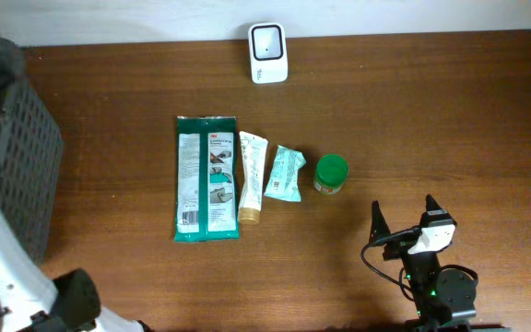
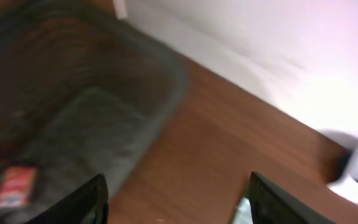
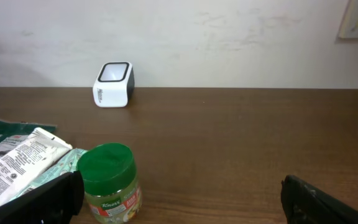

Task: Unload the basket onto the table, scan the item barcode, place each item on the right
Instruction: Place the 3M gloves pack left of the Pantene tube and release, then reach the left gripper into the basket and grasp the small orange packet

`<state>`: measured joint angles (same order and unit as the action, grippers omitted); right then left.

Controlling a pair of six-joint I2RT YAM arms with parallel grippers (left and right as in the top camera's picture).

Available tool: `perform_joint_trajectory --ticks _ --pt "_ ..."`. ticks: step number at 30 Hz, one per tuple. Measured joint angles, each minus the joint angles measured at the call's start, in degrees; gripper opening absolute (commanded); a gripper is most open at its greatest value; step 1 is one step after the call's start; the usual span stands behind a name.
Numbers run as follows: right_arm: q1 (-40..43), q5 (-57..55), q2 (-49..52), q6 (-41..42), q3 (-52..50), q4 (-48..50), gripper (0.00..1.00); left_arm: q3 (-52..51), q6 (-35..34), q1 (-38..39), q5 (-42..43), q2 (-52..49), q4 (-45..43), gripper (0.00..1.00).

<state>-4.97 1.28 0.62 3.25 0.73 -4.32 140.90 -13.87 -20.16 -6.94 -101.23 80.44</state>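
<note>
**A:** Brown wooden worktop [image 1: 431, 111] under a pale wall [image 3: 229, 37], with a white scanner [image 1: 268, 53] at its far edge. What is the biggest thing on it?

**B:** A dark mesh basket [image 1: 21, 157], well to the left of the scanner. The left wrist view is blurred, but a small red item [image 2: 14, 186] shows inside it.

**A:** And the grippers?

**B:** The left gripper [image 2: 179, 208] is near the basket, well left of the scanner, with its fingers apart and nothing between them. The right gripper [image 1: 404, 214] is to the right of the scanner and much nearer the robot. Its fingers are spread wide and it holds nothing.

**A:** Where are the things to scan?

**B:** In a row on the worktop, nearer the robot than the scanner.
- The flat green packet [image 1: 206, 178] lies left of the scanner's line.
- The cream tube [image 1: 251, 177] lies just beside the packet, almost straight in front of the scanner.
- The teal sachet [image 1: 285, 173] comes next, slightly to the scanner's right.
- The green-lidded jar [image 1: 331, 173] stands upright furthest right, nearest the right gripper.
</note>
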Motion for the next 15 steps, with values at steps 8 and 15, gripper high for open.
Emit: perform_joint_trajectory --ticks 8,15 --pt "0.00 0.02 0.00 -0.02 0.00 0.00 0.98 -19.28 5.40 -20.96 -3.21 -1.68 -10.51 0.56" --pt "0.00 0.02 0.02 -0.04 0.00 0.00 0.98 -44.30 17.66 -25.92 -3.17 -3.15 -30.60 0.61"
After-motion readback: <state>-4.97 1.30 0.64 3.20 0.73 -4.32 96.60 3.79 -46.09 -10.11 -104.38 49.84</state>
